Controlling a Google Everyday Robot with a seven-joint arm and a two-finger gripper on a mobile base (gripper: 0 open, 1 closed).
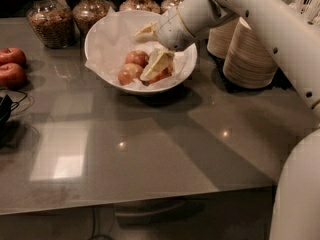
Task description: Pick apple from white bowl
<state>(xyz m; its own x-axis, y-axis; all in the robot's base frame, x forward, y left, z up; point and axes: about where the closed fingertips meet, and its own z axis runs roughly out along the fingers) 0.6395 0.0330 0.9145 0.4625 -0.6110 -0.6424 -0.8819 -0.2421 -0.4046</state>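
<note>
Dim warm light from overhead, square glare on table [150, 149] front-left, bowl [131, 87] bright, gripper [152, 49] lit over bowl, jaws apart, arm [260, 24] shadow across table, bkgd dark.

No readable text anywhere; gripper [141, 55] in white bowl [131, 87]
</note>
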